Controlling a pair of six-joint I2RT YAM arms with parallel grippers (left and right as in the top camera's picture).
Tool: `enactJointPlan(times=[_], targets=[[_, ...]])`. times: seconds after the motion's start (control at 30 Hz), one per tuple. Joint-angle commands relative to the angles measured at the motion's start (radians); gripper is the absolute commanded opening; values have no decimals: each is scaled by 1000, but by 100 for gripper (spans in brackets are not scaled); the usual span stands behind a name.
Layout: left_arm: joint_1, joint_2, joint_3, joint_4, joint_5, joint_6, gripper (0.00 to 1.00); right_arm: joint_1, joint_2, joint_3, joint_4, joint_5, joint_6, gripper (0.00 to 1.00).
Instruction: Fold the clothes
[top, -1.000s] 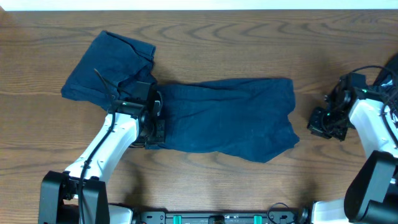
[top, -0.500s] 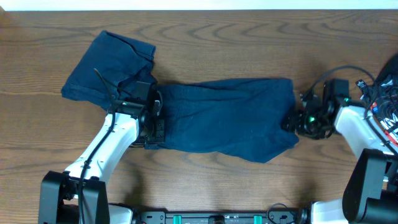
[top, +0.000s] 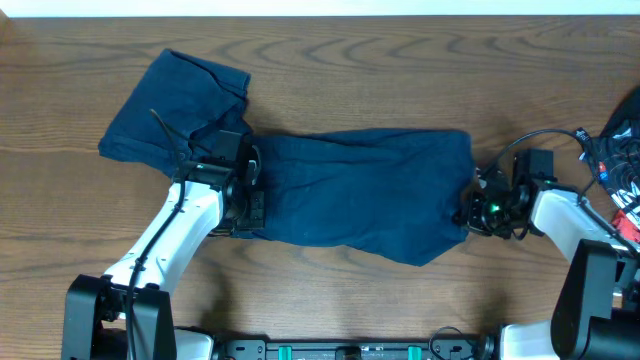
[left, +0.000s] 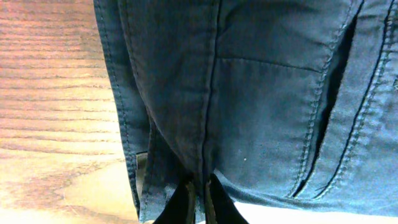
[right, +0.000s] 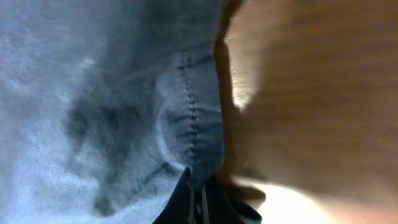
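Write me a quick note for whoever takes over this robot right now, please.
Left gripper: fingers shut on the left end of the spread shorts.
Right gripper: fingers shut on its right hem.
Second shorts: bunched at the far-left part of the table.
Done: both ends gripped.
Left: fold the spread shorts, which lie flat; the bunched pair may need tidying.

A dark brown wooden table (top: 400, 80) with wavy grain fills the view; a pale strip (top: 320, 8) runs along its far edge.
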Motion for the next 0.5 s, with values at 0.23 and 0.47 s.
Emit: enactJointPlan(times=[0.23, 0.47], targets=[[3, -7, 0, -10, -9, 18, 6, -108, -2, 194, -225, 271, 78, 1], [3, -7, 0, -55, -7, 17, 8, -109, -2, 194, -240, 272, 78, 14]])
